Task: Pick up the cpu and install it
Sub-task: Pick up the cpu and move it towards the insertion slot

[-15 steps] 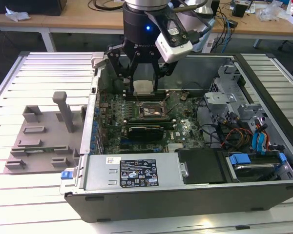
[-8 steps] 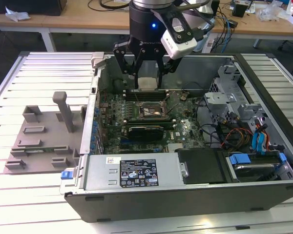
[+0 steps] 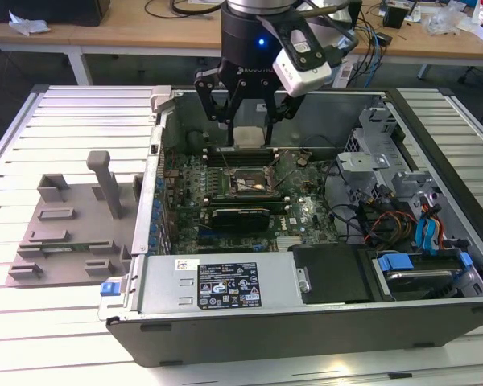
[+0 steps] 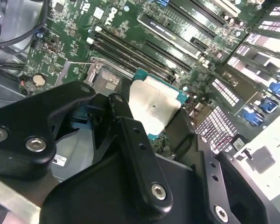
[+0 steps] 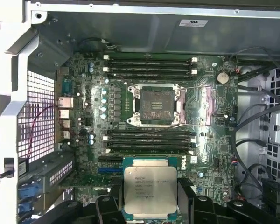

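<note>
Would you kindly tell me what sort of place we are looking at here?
Most likely a robotics lab or workshop: an opened computer case lies on a slatted metal table, a cable-strewn desk stands behind, and the pincer holds the cpu.

I can't read most of the print from here. Fine lettering sits on the cpu (image 5: 149,191) lid. A black label (image 3: 229,286) lies on the grey metal cover (image 3: 165,281), and a white sticker (image 5: 192,22) on the case wall (image 5: 130,32).
</note>
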Available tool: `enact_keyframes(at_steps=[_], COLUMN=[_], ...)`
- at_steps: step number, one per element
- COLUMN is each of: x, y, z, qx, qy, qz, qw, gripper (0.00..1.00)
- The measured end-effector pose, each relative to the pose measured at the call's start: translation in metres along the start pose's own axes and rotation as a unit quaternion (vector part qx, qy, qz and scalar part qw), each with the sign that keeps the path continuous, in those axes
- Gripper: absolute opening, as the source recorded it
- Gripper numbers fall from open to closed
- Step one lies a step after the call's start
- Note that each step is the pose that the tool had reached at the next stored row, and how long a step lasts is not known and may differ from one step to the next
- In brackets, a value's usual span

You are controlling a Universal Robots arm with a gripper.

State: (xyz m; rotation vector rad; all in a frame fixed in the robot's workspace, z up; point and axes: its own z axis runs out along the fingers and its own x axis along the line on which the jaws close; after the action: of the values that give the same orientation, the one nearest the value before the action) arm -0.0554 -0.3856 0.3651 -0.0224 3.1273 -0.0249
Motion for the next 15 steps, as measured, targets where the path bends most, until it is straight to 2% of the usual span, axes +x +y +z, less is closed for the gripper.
enact_keyframes(at_steps=[8,13,15], x=[-0.0083,-0.0121,-0.014], y=[0.0032,0.0152,0.0173], z=[0.0041,0.0051,0.0057], qx=[0.0,0.0001,0.0001], qy=[0.0008,0.0009,0.0009], qz=[0.0,0.0,0.0], qw=[1.0,1.0,1.0], gripper=[0.55,0.55,0.55])
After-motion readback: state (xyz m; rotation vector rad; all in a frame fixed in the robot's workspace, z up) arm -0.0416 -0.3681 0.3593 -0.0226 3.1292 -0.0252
